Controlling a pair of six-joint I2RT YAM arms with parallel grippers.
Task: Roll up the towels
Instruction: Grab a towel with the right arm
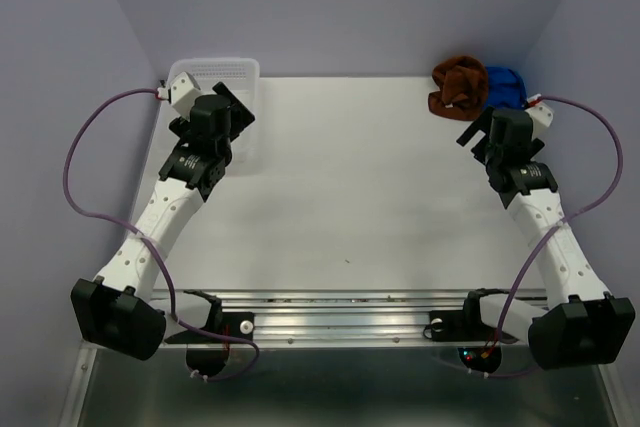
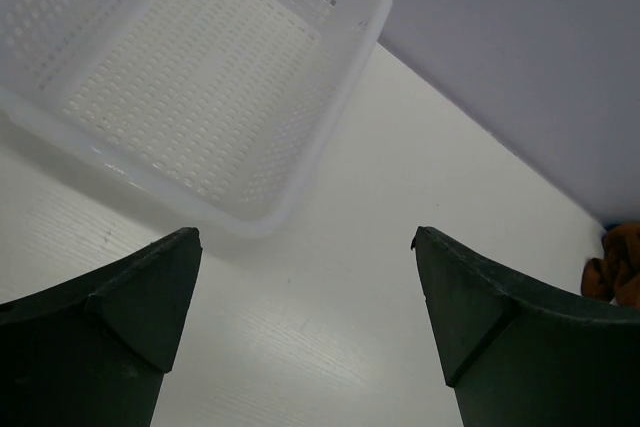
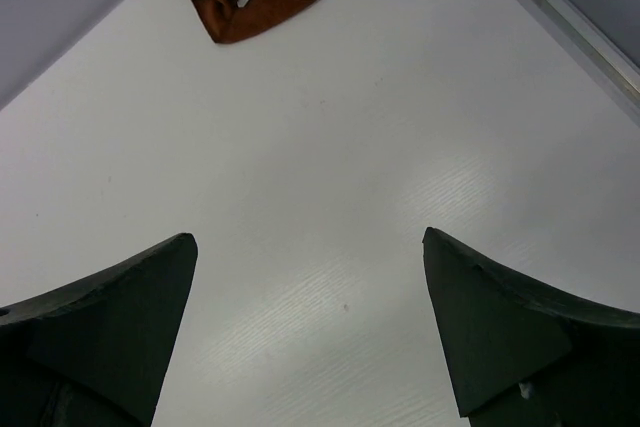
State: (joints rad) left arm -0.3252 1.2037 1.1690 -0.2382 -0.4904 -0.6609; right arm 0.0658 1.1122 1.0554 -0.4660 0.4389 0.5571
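1. The rust-brown towel (image 1: 458, 85) and the blue towel (image 1: 505, 85) lie crumpled side by side in the far right corner of the table (image 1: 350, 197), neither rolled
2. The right gripper (image 3: 308, 237) hangs near them, jaws wide and empty; the left gripper (image 2: 305, 232), likewise spread and empty, is by the basket (image 2: 250, 222)
3. Advice: take one towel alone and spread it flat before rolling

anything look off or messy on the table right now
Only the rust-brown towel and the blue towel: both lie crumpled in bunches, side by side in the far right corner of the table, not spread flat. The white basket sits upright at far left with nothing visible in it. No spill or damage shows.
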